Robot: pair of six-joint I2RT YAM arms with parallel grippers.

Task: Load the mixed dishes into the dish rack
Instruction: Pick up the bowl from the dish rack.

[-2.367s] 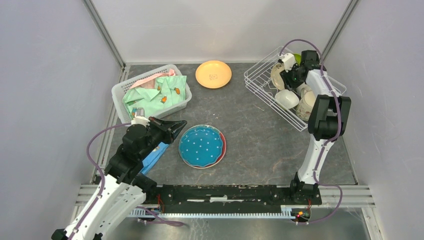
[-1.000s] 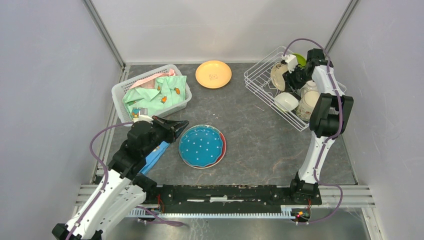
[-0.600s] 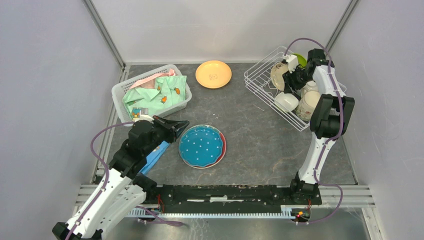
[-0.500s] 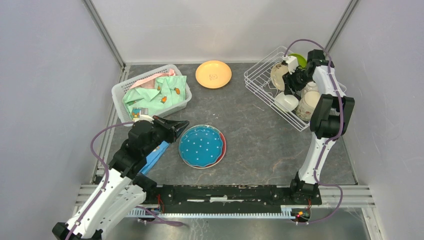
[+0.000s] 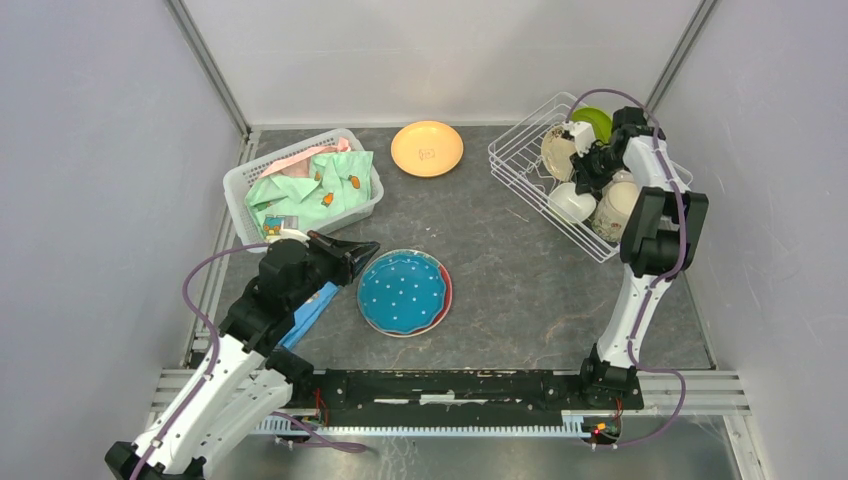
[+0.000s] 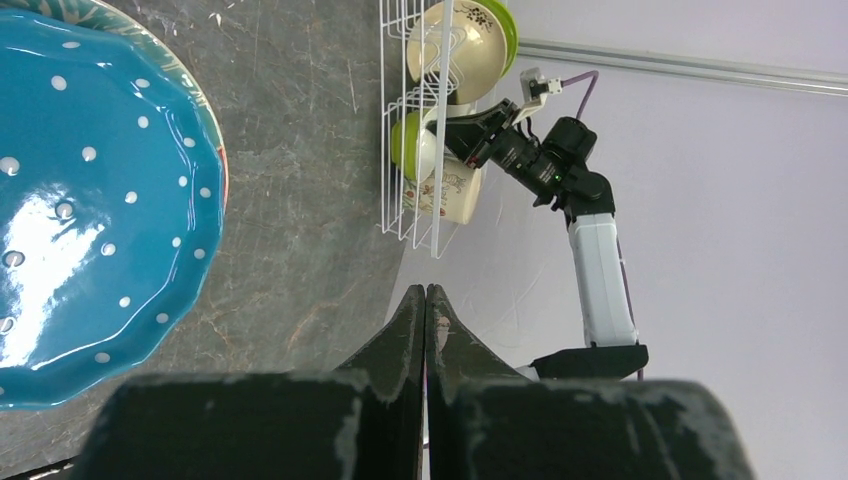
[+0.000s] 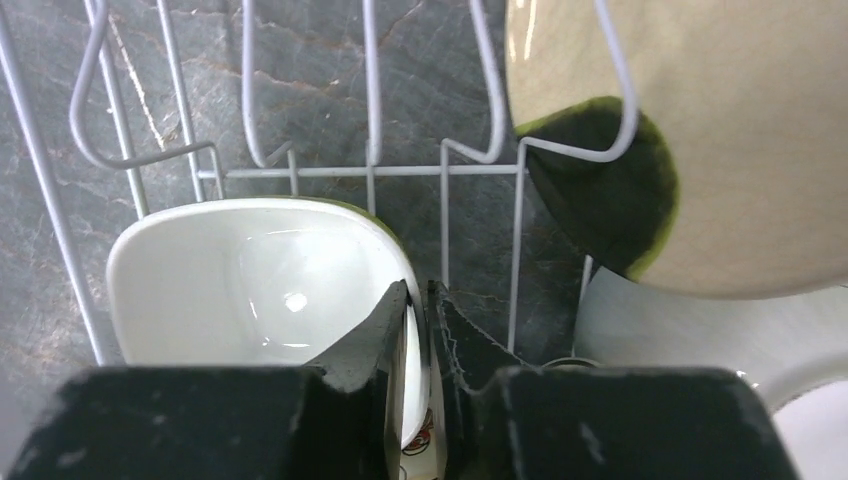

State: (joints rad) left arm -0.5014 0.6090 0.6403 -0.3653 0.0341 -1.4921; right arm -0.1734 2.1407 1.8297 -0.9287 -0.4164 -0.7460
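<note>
My left gripper (image 6: 425, 300) is shut, empty, tips just beside the blue dotted plate (image 5: 403, 291) on the table (image 5: 520, 280). Farther off, my right gripper (image 7: 420, 300) looks clamped on the white bowl (image 7: 250, 290) rim inside the dish rack (image 5: 520, 170). Letting go w/ it tilted could tip it onto the mug (image 5: 612, 205).

Teal white-dotted plate (image 5: 403, 290), orange plate (image 5: 427, 148), white wire rack (image 5: 515, 165), lime-green plate (image 5: 594, 122), white bowl (image 7: 250, 290).
</note>
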